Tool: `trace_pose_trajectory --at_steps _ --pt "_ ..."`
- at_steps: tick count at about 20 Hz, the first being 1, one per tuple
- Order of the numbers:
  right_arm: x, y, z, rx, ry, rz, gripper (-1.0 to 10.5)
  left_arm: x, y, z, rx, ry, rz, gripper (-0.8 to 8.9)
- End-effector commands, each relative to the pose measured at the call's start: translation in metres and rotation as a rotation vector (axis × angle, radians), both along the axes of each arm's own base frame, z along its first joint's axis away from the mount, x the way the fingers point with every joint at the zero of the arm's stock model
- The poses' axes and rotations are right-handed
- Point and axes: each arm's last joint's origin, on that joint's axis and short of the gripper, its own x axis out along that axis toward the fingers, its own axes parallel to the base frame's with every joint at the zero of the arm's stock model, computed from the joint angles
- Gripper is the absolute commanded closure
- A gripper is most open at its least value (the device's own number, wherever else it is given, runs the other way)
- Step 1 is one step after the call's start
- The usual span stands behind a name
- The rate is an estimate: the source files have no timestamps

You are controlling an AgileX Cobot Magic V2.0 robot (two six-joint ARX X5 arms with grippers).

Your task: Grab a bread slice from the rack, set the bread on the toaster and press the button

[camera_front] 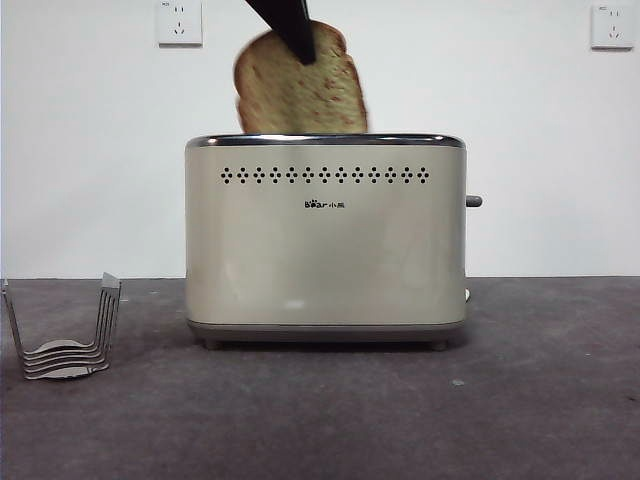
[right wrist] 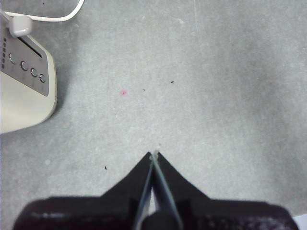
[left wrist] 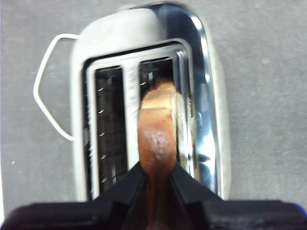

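My left gripper (camera_front: 292, 28) is shut on the slice of bread (camera_front: 298, 88) and holds it upright above the cream toaster (camera_front: 325, 250), its lower edge behind the chrome rim. In the left wrist view the bread's brown crust (left wrist: 156, 134) sits between my jaws over one of the toaster's two slots (left wrist: 160, 91). The dark button (camera_front: 473, 201) sticks out from the toaster's right side. The wire rack (camera_front: 65, 335) stands empty at the front left. My right gripper (right wrist: 154, 155) is shut and empty above bare table beside the toaster's control end (right wrist: 26, 67).
A white power cord (left wrist: 45, 96) loops on the grey table (camera_front: 540, 400) behind the toaster and also shows in the right wrist view (right wrist: 53, 18). Two wall sockets (camera_front: 179, 22) sit on the white wall behind.
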Motion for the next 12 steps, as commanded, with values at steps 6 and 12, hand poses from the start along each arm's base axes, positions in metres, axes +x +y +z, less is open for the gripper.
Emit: trace_pose_trajectory --at_steps 6,12 --pt "0.0 0.0 0.0 0.004 -0.005 -0.005 9.5 0.009 -0.017 -0.018 0.026 0.01 -0.026 8.23" --pt "0.0 0.0 0.001 0.004 -0.009 -0.005 9.5 0.013 -0.023 -0.023 0.02 0.004 -0.032 8.22"
